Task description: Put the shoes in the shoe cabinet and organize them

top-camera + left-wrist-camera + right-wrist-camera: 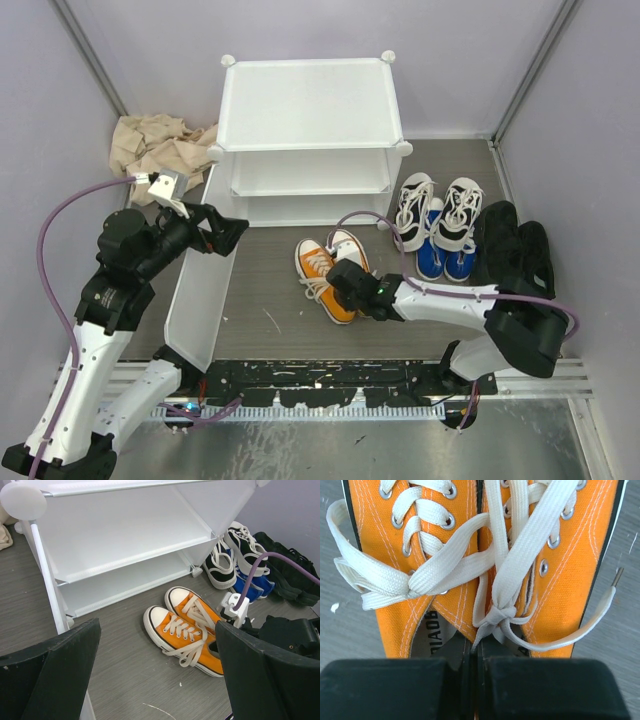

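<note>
A pair of orange shoes [328, 272] with white laces lies side by side on the grey floor in front of the shoe cabinet [310, 105]. My right gripper [347, 285] is at their heel end. In the right wrist view one finger sits inside each orange shoe [560, 595], and the right gripper [475, 652] is shut on the two touching inner walls. My left gripper [228, 233] hovers by the top of the cabinet's swung-out door panel [203, 290]. It stands open in the left wrist view, the left gripper [157, 645] empty, looking at the orange shoes [185, 632] and the open cabinet [125, 530].
White-and-black shoes [440, 210], blue shoes [445, 258] and black shoes [515, 250] are bunched at the right of the cabinet. A crumpled beige cloth [155, 145] lies at the back left. Grey walls close in both sides.
</note>
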`<state>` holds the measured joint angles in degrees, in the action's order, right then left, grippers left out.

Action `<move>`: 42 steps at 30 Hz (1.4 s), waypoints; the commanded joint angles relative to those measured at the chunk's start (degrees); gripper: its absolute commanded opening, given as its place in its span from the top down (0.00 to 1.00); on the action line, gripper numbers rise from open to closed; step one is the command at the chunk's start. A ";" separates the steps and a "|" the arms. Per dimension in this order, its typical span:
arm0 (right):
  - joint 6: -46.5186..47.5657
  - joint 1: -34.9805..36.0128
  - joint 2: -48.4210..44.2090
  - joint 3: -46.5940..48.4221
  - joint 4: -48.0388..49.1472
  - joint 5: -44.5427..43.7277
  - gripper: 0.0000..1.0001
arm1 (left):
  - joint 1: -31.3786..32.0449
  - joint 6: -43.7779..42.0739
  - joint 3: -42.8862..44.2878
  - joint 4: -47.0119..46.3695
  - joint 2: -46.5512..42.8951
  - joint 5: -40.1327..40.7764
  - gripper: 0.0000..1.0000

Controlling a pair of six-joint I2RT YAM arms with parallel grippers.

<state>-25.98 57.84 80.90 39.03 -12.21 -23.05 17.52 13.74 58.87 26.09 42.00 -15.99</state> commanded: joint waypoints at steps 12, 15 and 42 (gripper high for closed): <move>4.33 0.76 -19.05 16.74 -17.64 2.14 0.99 | 0.02 0.09 -0.73 5.35 -0.24 1.11 0.02; 6.19 0.72 -19.00 19.59 -17.10 -1.26 0.99 | 0.02 0.07 -0.64 5.38 -0.49 1.07 0.02; 14.69 -20.82 -3.80 33.75 6.16 5.60 0.99 | -0.02 -1.25 0.28 7.42 -1.83 1.78 0.02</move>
<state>-12.88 37.98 77.89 64.79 -22.04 -16.56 17.52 12.51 58.85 28.16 40.07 -15.16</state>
